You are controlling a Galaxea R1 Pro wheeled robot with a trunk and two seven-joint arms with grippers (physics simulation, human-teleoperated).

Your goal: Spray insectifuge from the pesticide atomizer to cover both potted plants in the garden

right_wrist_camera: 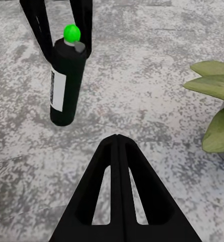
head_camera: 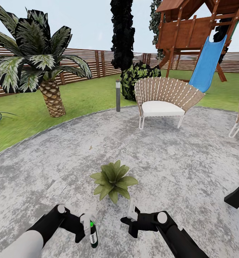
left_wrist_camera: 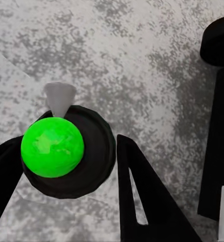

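grey paved patio (head_camera: 176, 168), left tool (head_camera: 84, 225) pinching pesticide atomizer (head_camera: 93, 234), white label unreadable, right tool (right_wrist_camera: 118, 146) pressed together, potted plant (head_camera: 113, 181) near

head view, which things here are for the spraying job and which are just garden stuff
For the job:
- dark green spray bottle with white label, in the left gripper
- low olive-green leafy rosette plant on the grey patio

Just there:
- woven white-cushioned chair
- grey bollard lamp
- palm tree
- blue slide
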